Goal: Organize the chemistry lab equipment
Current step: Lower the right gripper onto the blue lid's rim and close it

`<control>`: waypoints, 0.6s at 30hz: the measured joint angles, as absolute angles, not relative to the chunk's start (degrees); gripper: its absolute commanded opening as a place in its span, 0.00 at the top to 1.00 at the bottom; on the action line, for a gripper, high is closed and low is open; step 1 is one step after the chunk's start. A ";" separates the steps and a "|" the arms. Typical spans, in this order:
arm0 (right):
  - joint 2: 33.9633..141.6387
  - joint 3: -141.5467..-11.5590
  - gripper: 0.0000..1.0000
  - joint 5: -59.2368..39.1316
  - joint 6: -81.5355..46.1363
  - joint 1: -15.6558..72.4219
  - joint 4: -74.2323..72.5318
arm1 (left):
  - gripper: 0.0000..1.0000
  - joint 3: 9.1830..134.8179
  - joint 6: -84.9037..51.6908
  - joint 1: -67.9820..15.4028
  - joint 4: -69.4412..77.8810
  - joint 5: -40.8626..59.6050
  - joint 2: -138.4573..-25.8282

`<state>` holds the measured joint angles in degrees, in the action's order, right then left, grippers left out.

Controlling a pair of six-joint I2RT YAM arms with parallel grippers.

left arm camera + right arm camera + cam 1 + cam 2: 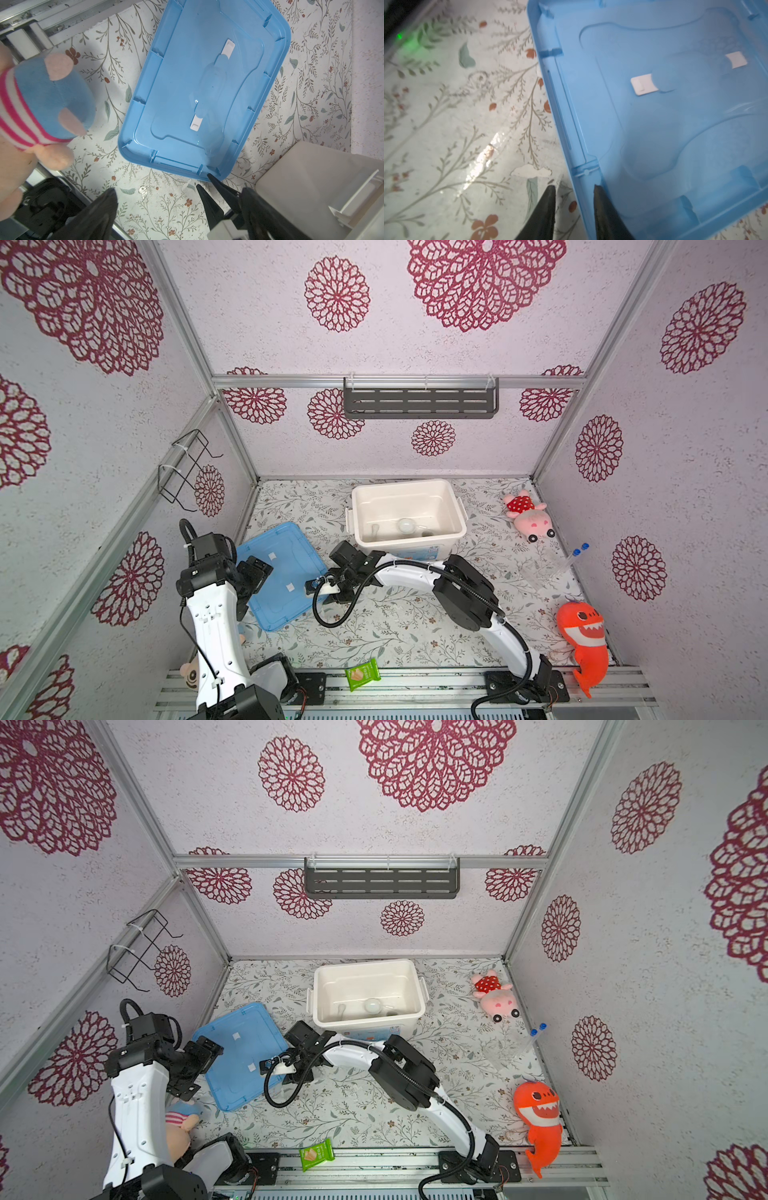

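Gripper L (257, 583) hangs wide open, empty, over blue lid (278, 576). Gripper R (573, 187): jaws narrow, astride lid rim w/ gap, not clamped. 1 round white dish (405, 525) sits in white bin (459, 506); 2 clear blue-capped tubes (578, 558) far R, well apart from bin.

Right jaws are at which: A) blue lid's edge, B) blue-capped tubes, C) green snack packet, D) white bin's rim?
A: in the right wrist view the right gripper has one of its jaws outside and the other inside the rim of the blue lid.
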<state>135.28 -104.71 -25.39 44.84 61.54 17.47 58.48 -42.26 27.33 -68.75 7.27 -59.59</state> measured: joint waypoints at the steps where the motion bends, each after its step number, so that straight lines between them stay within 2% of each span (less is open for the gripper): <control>1: 136.00 -105.65 0.78 -25.19 45.65 61.54 18.28 | 0.04 58.46 -42.26 27.33 -68.77 7.22 -59.59; 3: 136.62 -107.39 0.85 -25.28 47.13 61.56 20.97 | 0.01 58.46 -42.24 27.33 -68.82 7.18 -59.59; 8: 136.38 -107.72 1.00 -25.02 50.61 62.15 23.68 | 0.03 57.65 -42.22 27.38 -67.46 9.28 -59.75; 18: 132.75 -102.15 1.00 -27.62 46.17 62.46 22.09 | 0.03 58.57 -41.23 27.40 -65.78 14.26 -61.30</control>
